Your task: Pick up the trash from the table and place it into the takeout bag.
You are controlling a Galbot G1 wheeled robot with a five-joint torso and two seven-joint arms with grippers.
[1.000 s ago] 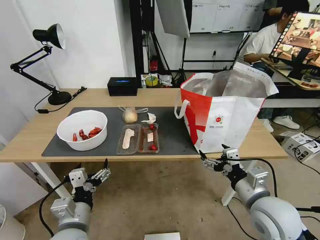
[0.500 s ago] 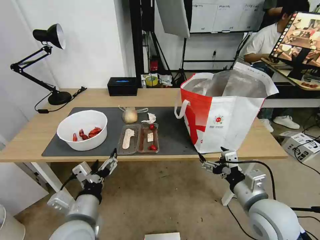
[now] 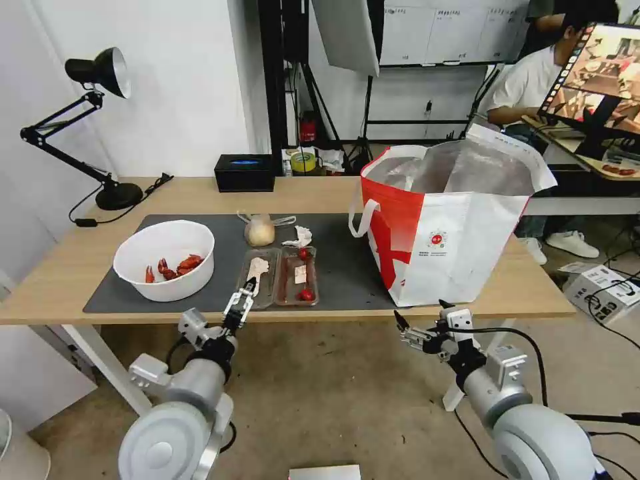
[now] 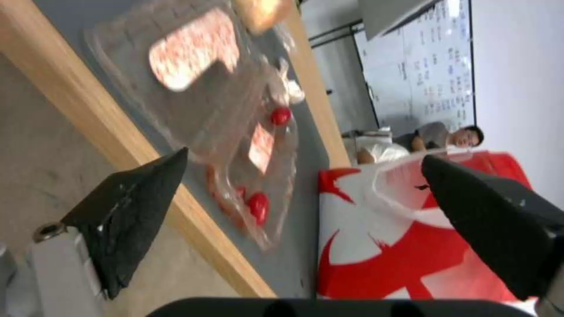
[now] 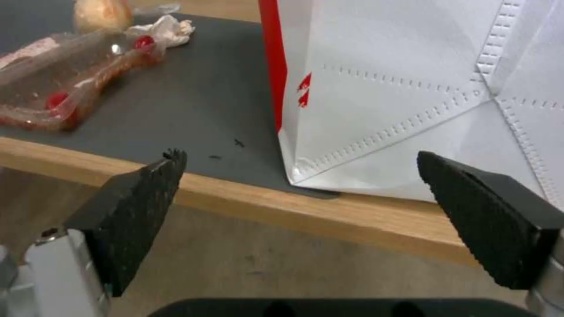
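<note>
Nothing bagged yet: all four pieces of trash sit on the table.

Left to right: bowl of shells (image 3: pixel 164 259), clear tray (image 3: pixel 276 277) with knotted bag (image 3: pixel 260 231) and tissue (image 3: pixel 301 236) behind it, then the takeout bag (image 3: pixel 448 220). Left gripper (image 3: pixel 240 305), jaws spread and empty, hangs at the tray's near edge; right gripper (image 3: pixel 420 327), also spread, waits just in front of the table (image 3: pixel 60 273) edge.

Bright, even indoor light; left wrist view motion-blurred.
</note>
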